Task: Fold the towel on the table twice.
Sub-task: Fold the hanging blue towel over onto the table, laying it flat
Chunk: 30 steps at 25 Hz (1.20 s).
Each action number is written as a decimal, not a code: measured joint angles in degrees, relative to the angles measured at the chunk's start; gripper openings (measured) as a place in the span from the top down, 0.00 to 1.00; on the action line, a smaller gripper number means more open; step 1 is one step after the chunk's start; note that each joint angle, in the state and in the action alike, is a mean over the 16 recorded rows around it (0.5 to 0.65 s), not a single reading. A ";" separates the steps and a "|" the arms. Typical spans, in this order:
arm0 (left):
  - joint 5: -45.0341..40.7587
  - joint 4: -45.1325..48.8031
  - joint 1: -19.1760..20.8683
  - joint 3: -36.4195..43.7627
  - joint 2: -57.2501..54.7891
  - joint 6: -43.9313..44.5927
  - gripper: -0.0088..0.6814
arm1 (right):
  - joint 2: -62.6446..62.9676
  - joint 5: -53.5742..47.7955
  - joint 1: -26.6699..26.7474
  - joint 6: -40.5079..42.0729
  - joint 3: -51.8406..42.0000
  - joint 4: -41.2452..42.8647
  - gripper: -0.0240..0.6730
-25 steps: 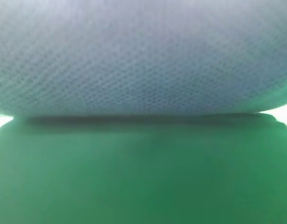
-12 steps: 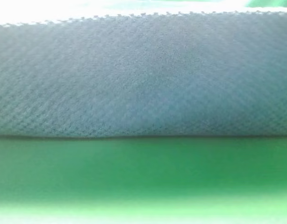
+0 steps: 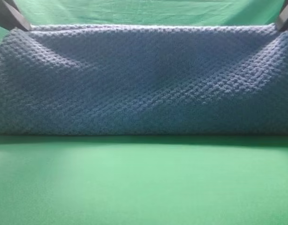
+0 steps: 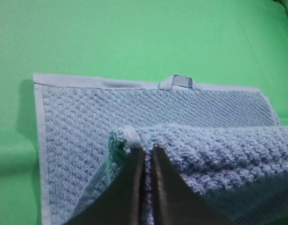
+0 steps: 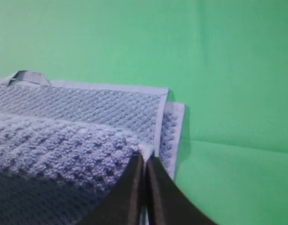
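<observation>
Now both jaws clench the towel (image 3: 144, 84)'s lifted corners, left (image 4: 145, 157) and right (image 5: 144, 161), above the table (image 3: 144, 183).

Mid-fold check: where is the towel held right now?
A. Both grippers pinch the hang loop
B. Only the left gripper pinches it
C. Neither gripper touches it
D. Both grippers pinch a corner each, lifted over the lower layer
D: the left gripper and right gripper each clamp a corner of the towel above the layer lying flat on the table.
</observation>
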<state>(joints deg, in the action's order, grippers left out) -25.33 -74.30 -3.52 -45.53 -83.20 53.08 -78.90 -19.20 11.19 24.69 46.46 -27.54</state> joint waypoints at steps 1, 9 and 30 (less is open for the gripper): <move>0.19 -0.09 -0.01 -1.18 -1.59 0.19 0.99 | -1.45 0.78 0.01 0.19 0.81 -0.01 0.97; 1.83 -3.01 -0.11 -8.10 -13.04 4.91 0.99 | -12.85 6.40 0.06 2.42 6.55 -0.07 0.97; 1.53 -27.84 -0.20 -14.12 -21.43 38.82 0.35 | -20.02 10.84 0.01 7.73 12.50 -0.04 0.34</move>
<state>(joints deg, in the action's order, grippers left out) -23.80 -102.14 -3.72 -59.64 -104.63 91.90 -98.92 -8.36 11.19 32.42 58.97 -27.58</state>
